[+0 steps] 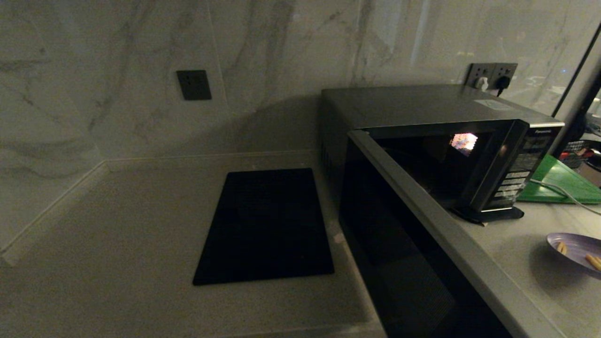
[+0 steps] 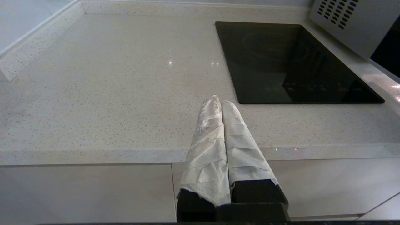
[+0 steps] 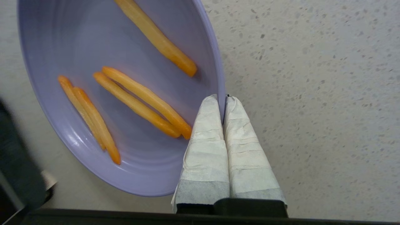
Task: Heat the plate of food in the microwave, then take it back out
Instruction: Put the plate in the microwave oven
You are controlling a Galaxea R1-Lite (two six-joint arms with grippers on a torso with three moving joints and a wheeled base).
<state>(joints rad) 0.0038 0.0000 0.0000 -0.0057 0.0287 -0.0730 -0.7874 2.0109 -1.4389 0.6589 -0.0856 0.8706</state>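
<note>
The light-purple plate of food point(image 3: 125, 93) carries several orange sticks. My right gripper point(image 3: 222, 99) is shut on its rim, one taped finger inside and one outside. In the head view the plate point(image 1: 575, 249) hangs just above the counter at the right edge, in front of the microwave point(image 1: 436, 141), and the right gripper itself is out of that frame. The microwave's dark glass door point(image 1: 404, 253) is swung open toward me and its cavity is dark and bare. My left gripper point(image 2: 221, 102) is shut on nothing, hovering over the counter's front edge, left of the microwave.
A flat black slab point(image 1: 265, 225) lies on the counter point(image 1: 117, 234) left of the microwave. A green board point(image 1: 563, 180) with a white cable across it lies to the right of the keypad. Marble walls close the back and left. Wall sockets point(image 1: 490, 75) sit behind the oven.
</note>
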